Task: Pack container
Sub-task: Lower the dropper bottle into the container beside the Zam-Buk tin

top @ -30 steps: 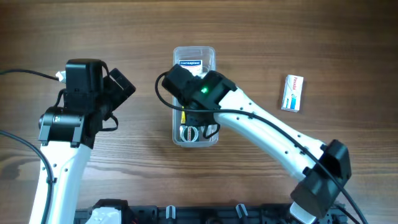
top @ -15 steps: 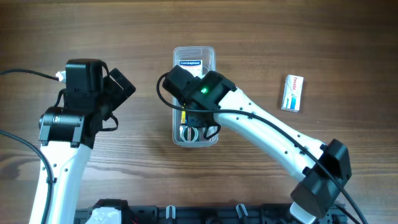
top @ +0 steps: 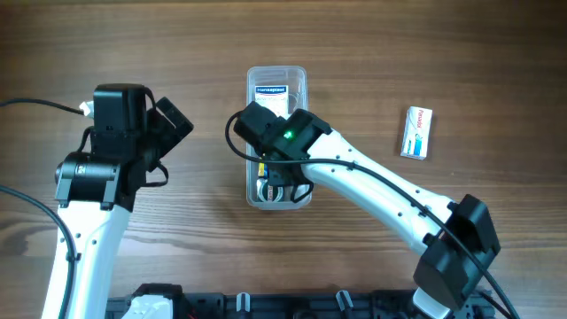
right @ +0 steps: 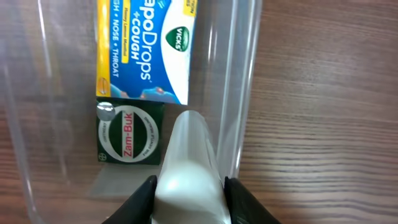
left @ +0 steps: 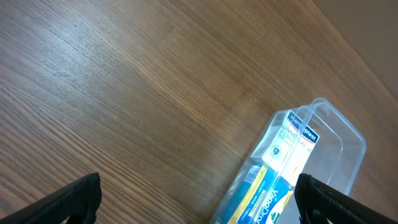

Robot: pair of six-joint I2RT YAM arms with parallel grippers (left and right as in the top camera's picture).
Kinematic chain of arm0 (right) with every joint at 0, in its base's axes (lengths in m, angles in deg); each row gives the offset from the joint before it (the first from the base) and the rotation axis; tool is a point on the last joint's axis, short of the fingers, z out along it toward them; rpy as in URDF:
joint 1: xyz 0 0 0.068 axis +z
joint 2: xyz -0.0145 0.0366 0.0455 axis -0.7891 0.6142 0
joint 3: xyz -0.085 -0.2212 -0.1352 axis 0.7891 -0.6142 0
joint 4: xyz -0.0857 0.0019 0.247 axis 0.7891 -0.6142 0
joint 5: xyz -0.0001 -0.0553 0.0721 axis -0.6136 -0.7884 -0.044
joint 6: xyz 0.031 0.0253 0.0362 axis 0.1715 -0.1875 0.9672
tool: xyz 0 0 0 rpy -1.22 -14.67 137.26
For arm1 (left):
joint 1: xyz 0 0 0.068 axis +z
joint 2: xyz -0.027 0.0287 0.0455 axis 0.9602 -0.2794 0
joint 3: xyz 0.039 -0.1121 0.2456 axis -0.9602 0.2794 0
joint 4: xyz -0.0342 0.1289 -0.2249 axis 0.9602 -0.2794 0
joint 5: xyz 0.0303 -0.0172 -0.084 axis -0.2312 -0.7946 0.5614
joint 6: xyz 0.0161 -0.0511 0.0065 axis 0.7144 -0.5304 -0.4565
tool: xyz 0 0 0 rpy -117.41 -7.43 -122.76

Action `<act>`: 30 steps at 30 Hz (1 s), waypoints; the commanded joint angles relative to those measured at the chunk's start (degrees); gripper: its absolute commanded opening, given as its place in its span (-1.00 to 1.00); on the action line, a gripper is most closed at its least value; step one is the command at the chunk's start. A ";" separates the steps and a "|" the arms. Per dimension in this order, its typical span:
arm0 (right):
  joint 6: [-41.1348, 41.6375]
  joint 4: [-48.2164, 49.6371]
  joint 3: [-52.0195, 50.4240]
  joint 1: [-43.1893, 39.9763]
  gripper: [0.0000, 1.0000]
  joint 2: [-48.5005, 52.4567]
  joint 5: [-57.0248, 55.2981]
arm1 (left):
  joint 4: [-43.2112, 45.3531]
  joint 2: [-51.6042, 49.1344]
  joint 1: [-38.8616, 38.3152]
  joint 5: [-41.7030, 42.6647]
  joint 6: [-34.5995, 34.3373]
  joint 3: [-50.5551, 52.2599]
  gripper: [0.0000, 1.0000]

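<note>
The container (right: 239,93) sits directly beneath the right gripper (right: 189,196), which is partly closed and clamps a pale rounded item (right: 188,143). The left gripper (left: 199,200) gapes wide, empty, above the surface (left: 124,93).

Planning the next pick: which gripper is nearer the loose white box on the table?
Right. The right gripper, holding a white item, is over the container, left of the box. The open left gripper hangs farther left, beyond the container.
</note>
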 commanded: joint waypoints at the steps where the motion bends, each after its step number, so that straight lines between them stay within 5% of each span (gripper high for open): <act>1: 1.22 1.79 -0.76 0.24 -0.35 0.52 -0.13 | 0.04 0.57 0.37 -1.16 0.74 -0.94 0.99; 30: 1.68 4.42 -3.63 0.24 -0.35 1.07 0.44 | 0.07 0.57 0.35 -1.16 0.74 -0.94 1.00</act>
